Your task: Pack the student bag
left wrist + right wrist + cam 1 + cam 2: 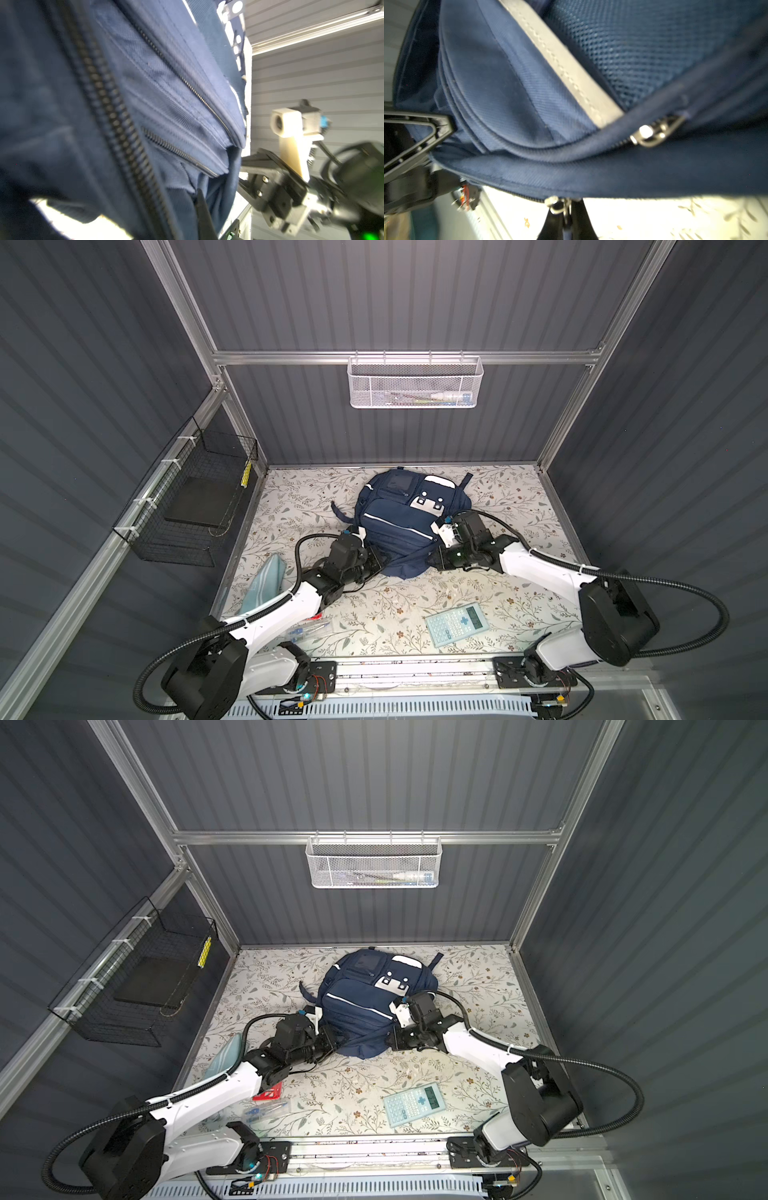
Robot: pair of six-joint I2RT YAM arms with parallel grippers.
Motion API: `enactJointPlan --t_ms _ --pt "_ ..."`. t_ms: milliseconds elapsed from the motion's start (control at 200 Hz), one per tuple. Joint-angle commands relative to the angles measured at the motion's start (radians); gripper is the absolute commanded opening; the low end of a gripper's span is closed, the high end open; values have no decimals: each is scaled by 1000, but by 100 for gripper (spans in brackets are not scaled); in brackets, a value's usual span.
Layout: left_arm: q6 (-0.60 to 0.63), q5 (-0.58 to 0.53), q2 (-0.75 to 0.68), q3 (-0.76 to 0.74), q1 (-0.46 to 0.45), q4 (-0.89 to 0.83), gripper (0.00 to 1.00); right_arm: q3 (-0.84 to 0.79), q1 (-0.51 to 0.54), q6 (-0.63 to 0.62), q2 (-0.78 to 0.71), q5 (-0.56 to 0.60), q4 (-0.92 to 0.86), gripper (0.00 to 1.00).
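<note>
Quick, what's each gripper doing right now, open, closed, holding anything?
Left gripper: closed, apparently pinching fabric of the navy backpack.
Right gripper: closed on a zipper pull of that backpack.

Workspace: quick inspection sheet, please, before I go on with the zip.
Surface: floral table, no spills seen.
Job's things: bag lies front up, toward the back.
Clutter: calculator, pouch, pen case, red packet, all apart from bag.
Grippers: left gripper shut on bag fabric; right gripper shut on zip pull.
Cables: black hoses loop along both arms; no snag seen.
Surroundings: white basket on back rail, black basket on left wall.
</note>
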Motion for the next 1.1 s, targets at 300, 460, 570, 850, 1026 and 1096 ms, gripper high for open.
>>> enactJointPlan --t_ms 300,460,570,850,1026,1096 --pt "46 12 -10 -6 24 -76 0 -82 -26 -25 -69 173 14 19" --pt "48 14 -1 -1 23 -79 0 -68 67 -54 -76 170 56 16" --pt "62 -6 5 5 23 -88 0 -111 87 -56 -127 187 52 32" --pt "39 17 36 -16 22 -32 0 -144 101 -130 -132 204 99 50" --pt "46 16 36 -3 22 -46 0 -55 123 -189 9 101 125 49" --pt "40 17 36 -3 22 -39 0 -46 136 -191 38 104 147 48"
